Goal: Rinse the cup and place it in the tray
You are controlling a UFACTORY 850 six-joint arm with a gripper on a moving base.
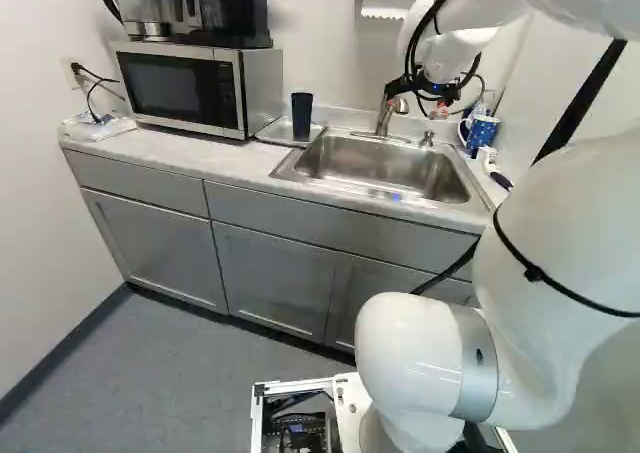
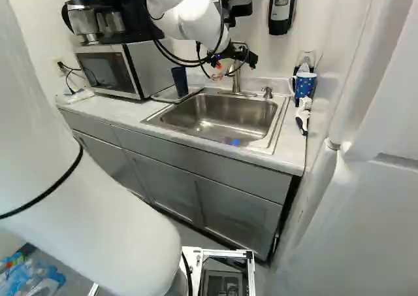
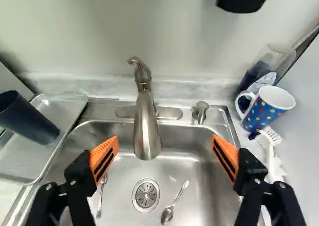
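My gripper (image 2: 235, 65) hangs over the back of the sink, by the faucet. In the wrist view the gripper (image 3: 165, 142) is open, its orange pads wide apart on either side of the faucet spout (image 3: 146, 131), with nothing held. A dark blue cup (image 3: 27, 117) stands upright on the metal tray (image 3: 62, 108), beside the sink. The same cup (image 1: 302, 116) shows near the microwave in the left base view. Across the sink (image 2: 219, 113), a blue mug with coloured dots (image 3: 266, 109) stands on the counter.
Two spoons (image 3: 168, 214) lie in the sink around the drain (image 3: 145, 195). A soap pump (image 3: 201, 111) rises from its back rim. A white brush (image 3: 270, 146) and a clear bottle (image 3: 274, 61) are near the mug. The microwave (image 1: 185, 88) stands beyond the tray.
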